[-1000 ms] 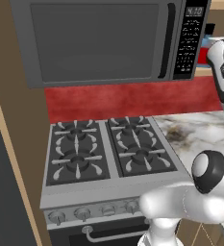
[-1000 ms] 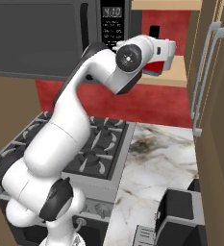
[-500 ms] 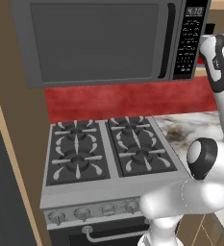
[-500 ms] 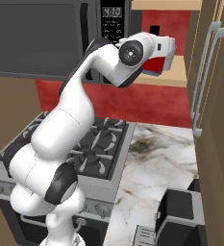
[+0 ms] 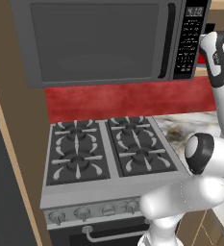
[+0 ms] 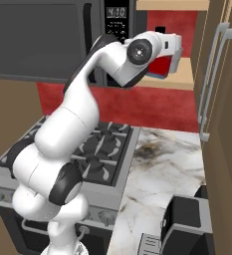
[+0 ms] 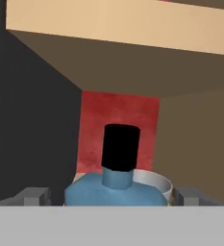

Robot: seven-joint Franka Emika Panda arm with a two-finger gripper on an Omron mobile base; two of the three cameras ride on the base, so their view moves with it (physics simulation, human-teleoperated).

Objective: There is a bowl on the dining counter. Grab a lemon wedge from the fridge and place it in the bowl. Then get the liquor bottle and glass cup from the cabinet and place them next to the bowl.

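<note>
Liquor bottle (image 7: 117,182) stood on the cabinet (image 7: 123,29) shelf at 6 o'clock in the hand view, glass cup (image 7: 154,181) just behind at 4 o'clock; gripper (image 7: 112,196) gaped fully wide, holding nothing, fingertips flanking the bottle's shoulders, apparently lined up to grasp it.

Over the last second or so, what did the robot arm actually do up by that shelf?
The arm stretched a little further right, pushing its hand deeper into the open cabinet beside the microwave, while its elbow rose slightly. The gripper stays open, fingers either side of the liquor bottle, nothing grasped yet. The glass cup behind it, the stove and the counter are unchanged.
</note>
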